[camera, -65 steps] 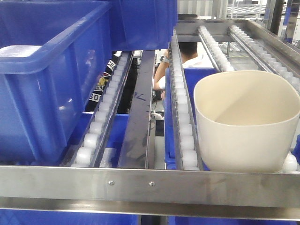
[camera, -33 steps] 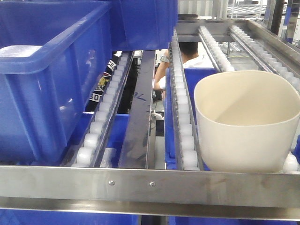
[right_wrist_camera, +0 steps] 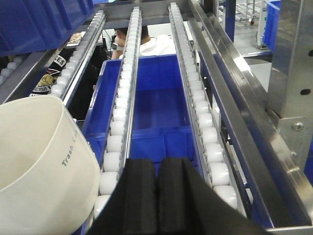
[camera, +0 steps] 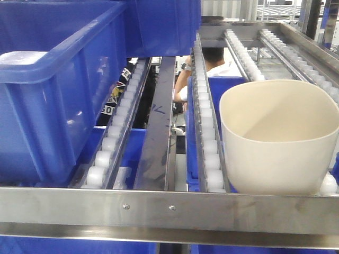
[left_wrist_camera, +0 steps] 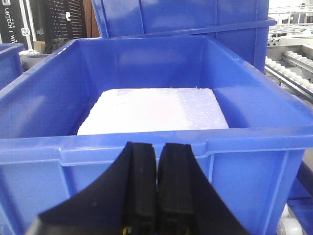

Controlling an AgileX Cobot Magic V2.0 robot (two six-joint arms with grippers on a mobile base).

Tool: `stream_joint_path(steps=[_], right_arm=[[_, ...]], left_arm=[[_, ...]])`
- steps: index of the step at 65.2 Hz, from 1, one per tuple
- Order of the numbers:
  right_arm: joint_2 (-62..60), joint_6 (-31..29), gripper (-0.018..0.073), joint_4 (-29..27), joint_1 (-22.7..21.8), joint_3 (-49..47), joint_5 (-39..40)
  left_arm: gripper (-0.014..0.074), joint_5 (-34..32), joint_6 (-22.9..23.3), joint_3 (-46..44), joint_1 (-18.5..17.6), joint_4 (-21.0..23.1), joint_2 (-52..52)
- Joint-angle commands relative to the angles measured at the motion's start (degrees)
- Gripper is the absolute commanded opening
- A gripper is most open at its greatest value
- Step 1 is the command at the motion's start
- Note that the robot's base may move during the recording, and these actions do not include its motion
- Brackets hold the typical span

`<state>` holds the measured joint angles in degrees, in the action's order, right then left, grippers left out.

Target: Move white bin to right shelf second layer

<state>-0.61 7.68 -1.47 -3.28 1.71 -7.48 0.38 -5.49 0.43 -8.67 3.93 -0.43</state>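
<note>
front rail [camera: 169, 209]: flat riveted steel, nearest edge of the right shelf second layer [camera: 212, 159].
white bin [camera: 279, 137]: sits on the roller lanes just behind that rail, right side, mouth up.
handling: likely light, stiff, glossy and slippery; pinch the thin rim.
left claw [left_wrist_camera: 157, 161]: clenched, empty, before a blue crate [left_wrist_camera: 146, 117].
right claw [right_wrist_camera: 156, 181]: clenched, empty, beside the bin.

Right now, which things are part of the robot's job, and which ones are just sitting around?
Part of the job:
white bin, sitting on the roller shelf
right gripper, closed and empty

Just sitting around:
big blue crate with a white foam slab inside
left gripper, closed and empty
person in a white shirt behind the shelf
</note>
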Motion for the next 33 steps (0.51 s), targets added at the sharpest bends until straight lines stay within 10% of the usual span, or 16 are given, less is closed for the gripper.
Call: stream_joint_path(steps=[1, 33], right_arm=[[-1.13, 0.87, 0.0020, 1.47, -0.28, -0.95, 5.35], [-1.13, 0.87, 0.0020, 1.47, -0.28, -0.95, 4.58]], left_arm=[[0.0085, -4.99, 0.43, 1.90, -0.11, 0.29, -0.76], [0.0085, -4.99, 0.43, 1.90, -0.11, 0.29, -0.76]])
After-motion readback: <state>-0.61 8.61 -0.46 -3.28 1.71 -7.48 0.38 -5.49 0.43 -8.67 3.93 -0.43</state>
